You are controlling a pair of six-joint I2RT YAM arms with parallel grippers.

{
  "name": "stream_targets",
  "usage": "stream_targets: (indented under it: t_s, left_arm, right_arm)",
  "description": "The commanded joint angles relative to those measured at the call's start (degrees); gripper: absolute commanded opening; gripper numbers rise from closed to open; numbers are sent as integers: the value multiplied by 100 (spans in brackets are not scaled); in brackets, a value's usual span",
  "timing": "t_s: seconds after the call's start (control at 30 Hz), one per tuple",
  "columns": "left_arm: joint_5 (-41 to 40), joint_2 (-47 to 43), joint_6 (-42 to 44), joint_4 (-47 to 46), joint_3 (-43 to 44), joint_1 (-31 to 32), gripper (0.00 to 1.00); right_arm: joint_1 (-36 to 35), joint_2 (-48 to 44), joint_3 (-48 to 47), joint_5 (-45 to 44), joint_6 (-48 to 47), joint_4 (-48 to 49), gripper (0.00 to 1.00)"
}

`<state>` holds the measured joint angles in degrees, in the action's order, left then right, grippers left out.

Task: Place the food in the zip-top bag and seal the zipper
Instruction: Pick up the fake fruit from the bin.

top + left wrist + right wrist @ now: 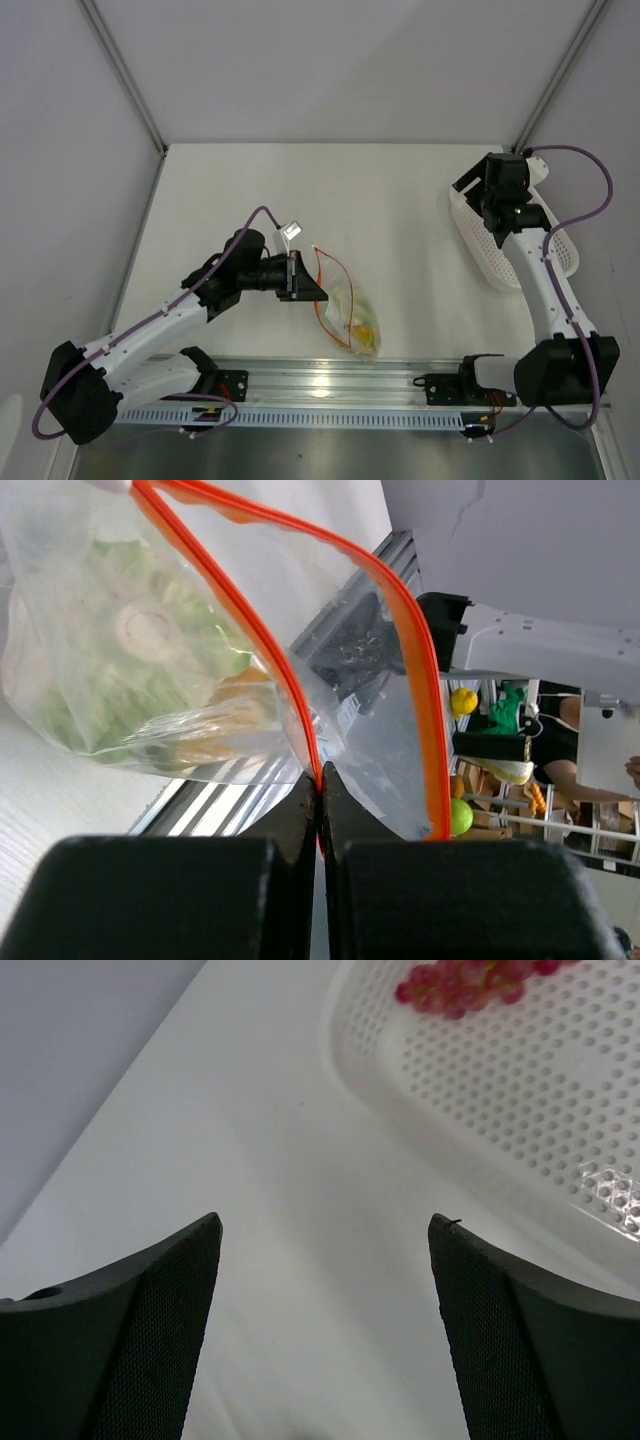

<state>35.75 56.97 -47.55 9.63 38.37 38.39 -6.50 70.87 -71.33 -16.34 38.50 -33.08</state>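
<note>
The left hand (320, 785) pinched the zipper (232, 608) of the zip-top bag (60, 600). The right hand (325, 1230) gaped wide, empty, beside the basket (520, 1120) holding the grape bunch (455, 985).

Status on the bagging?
Left gripper shut on zipper, bag mouth open. Right gripper open, empty. Grape bunch in basket. No obstruction seen.
</note>
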Motion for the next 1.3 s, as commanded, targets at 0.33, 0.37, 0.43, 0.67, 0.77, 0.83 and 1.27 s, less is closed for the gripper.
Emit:
stream_targets:
  t_s: [0.33, 0.37, 0.43, 0.67, 0.77, 0.83, 1.27]
  left_arm:
    - [205, 516, 448, -919, 364, -51, 1]
    - [187, 621, 448, -928, 364, -51, 1]
    - [169, 701, 405, -1296, 321, -42, 0]
    - [257, 1421, 571, -1201, 829, -42, 0]
    - [310, 1720, 563, -1243, 1023, -51, 1]
    - [380, 1879, 467, -1384, 1032, -51, 1]
    - [424, 1993, 264, -1666, 918, -60, 0]
  right_arm:
    - [922, 2395, -47, -2109, 2756, 2200, 78]
    - [958, 2605, -82, -2163, 2864, 2227, 76]
    - [1107, 2782, -153, -2242, 3118, 2245, 75]
    - [1388, 3441, 5, -2242, 3471, 2982, 70]
    - [1520, 3811, -73, -1979, 3515, 3158, 69]
    - [1599, 3977, -118, -1812, 3515, 3176, 69]
    - [1889, 4488, -399, -1425, 3357, 3342, 67]
